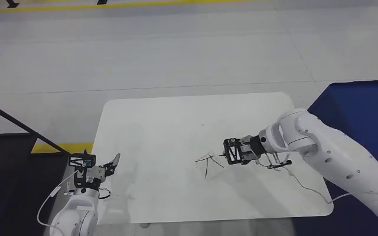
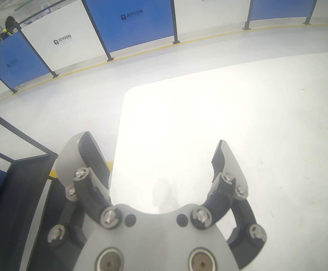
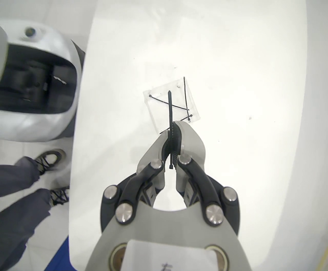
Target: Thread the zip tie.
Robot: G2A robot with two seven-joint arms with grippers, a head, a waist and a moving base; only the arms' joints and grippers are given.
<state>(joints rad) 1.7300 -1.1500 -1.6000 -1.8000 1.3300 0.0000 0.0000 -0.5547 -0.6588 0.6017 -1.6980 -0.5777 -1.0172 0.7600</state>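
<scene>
My right gripper (image 3: 172, 129) is shut on a black zip tie (image 3: 170, 107). The tie's tip sticks out past the fingertips and its head lies back between the fingers. It hangs just above a clear square plate (image 3: 156, 92) on the white table (image 3: 230, 64), where three more black zip ties (image 3: 185, 92) lie crossed. In the top view the right gripper (image 1: 225, 154) is right of those ties (image 1: 207, 160), near the table's middle. My left gripper (image 2: 159, 154) is open with nothing between its fingers, above the table's front-left corner (image 1: 112, 164).
The white table (image 1: 177, 124) has rounded corners and bare room across its back and left. A dark frame stands at the left by the left arm. A person's legs and shoes (image 3: 48, 157) stand beside the table's edge. Blue and white barrier panels (image 2: 128, 23) line the floor beyond.
</scene>
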